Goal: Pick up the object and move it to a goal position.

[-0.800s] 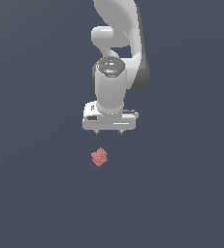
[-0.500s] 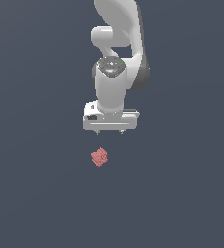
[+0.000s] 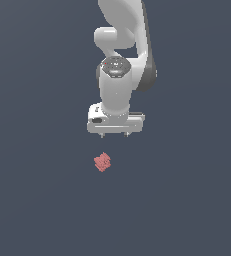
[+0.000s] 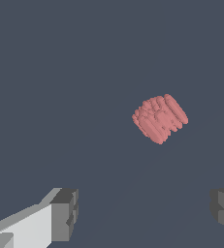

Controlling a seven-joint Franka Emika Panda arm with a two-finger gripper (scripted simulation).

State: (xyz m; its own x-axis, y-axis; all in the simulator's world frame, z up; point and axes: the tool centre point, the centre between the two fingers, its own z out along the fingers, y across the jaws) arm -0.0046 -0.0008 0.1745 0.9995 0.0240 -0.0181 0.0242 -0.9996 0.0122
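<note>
The object is a small pinkish-red bumpy lump lying on the dark grey floor, just below and slightly toward the exterior view's left of my white gripper. In the wrist view the object lies ahead of the two grey fingertips, apart from them. My gripper is open, its fingers spread wide with nothing between them. Only the short finger tips show under the hand in the exterior view.
The white arm rises behind the gripper toward the top of the exterior view. A plain dark grey floor lies all around the object.
The gripper has shifted very slightly; the object has stayed where it was and the fingers remain spread.
</note>
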